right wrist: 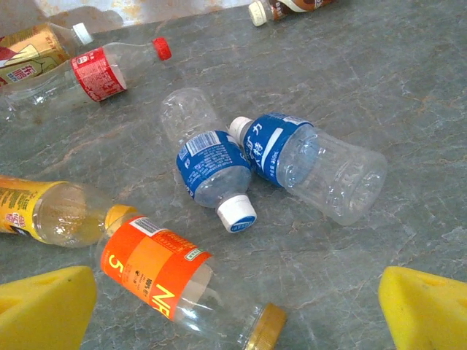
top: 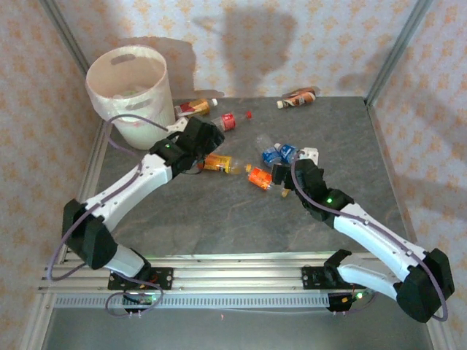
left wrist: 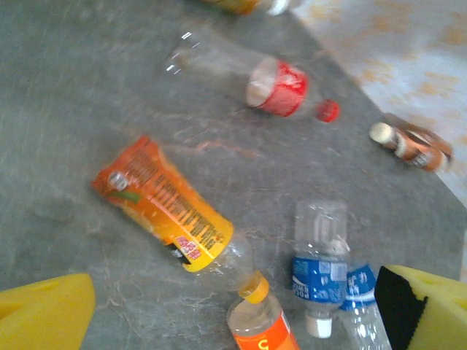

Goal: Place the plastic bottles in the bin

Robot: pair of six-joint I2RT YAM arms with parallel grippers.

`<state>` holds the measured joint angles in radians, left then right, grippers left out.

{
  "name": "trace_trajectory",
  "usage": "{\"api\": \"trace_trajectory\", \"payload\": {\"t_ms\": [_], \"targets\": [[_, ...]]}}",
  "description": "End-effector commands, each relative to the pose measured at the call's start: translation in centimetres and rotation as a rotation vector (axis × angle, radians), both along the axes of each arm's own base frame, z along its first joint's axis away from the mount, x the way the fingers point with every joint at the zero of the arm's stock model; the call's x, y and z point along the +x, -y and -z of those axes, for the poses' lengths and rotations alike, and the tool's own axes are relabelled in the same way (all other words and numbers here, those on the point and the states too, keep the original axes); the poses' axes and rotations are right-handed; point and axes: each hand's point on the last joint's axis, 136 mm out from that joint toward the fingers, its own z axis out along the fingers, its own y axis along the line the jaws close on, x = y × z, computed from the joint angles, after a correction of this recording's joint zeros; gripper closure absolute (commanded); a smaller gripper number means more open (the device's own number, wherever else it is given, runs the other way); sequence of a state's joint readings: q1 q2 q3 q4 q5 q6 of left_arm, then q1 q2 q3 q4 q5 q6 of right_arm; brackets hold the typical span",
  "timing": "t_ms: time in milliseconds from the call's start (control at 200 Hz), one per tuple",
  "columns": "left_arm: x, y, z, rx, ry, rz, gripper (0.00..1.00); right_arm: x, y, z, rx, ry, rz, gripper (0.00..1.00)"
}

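The bin (top: 128,87), a round off-white bucket, stands at the table's far left. Several plastic bottles lie on the grey table. My left gripper (top: 206,144) hovers open above a yellow-orange labelled bottle (left wrist: 168,208), whose cap touches an orange-labelled bottle (left wrist: 263,328). Its yellow fingers (left wrist: 44,313) are wide apart and hold nothing. My right gripper (right wrist: 233,310) is open too, over the orange-labelled bottle (right wrist: 160,273). Two blue-labelled bottles (right wrist: 211,168) (right wrist: 306,157) lie just beyond it, touching each other.
A red-labelled bottle (top: 228,122) and a gold-labelled one (top: 195,109) lie near the bin's right side. A brown bottle (top: 299,97) rests at the back edge by the patterned wall. Bare grey tabletop (top: 241,226) stretches between the bottles and the arm bases.
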<state>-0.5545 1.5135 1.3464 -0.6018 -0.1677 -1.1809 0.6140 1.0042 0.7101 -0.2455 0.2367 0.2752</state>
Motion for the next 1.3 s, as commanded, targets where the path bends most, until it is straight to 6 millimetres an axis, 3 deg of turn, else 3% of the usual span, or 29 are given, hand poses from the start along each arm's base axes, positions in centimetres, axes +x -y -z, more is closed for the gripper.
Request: {"api": "trace_trajectory", "payload": {"t_ms": [0,235,455,605,751,926,1076,1296], "targets": [[-1.1,-1.7,3.5,-0.071,-0.124,-0.250,0.00,-0.6,1.5,0.3,-0.005,-0.006,0.059,0.01],[-0.5,-1.5,7.9,-0.097,-0.246,-0.388,0.00,-1.7,2.4,1.2,0.003,-0.004,0.070,0.01],[1.9,-0.6,14.4,-0.110,-0.388,-0.448,0.00,-2.1,2.3,1.5,-0.019,-0.020,0.040,0.01],[5.0,-0.5,14.7,-0.049,-0.344,-0.468,0.00,-2.4,1.9,1.8,-0.004,-0.042,0.021,0.01],[6.7,-0.8,14.9,0.005,-0.309,-0.490,0.00,-2.8,1.9,2.4,0.012,-0.065,0.024,0.01],[7.2,-1.3,17.0,-0.009,-0.317,-0.518,0.08,-3.1,2.2,2.8,0.012,-0.070,0.036,0.01],[6.1,-2.2,18.3,0.019,-0.336,-0.552,0.13,-3.1,2.5,2.6,0.001,-0.064,0.042,0.01],[6.2,-2.4,19.9,0.054,-0.337,-0.513,0.28,-2.8,2.3,2.3,0.010,-0.055,0.045,0.01]]}}
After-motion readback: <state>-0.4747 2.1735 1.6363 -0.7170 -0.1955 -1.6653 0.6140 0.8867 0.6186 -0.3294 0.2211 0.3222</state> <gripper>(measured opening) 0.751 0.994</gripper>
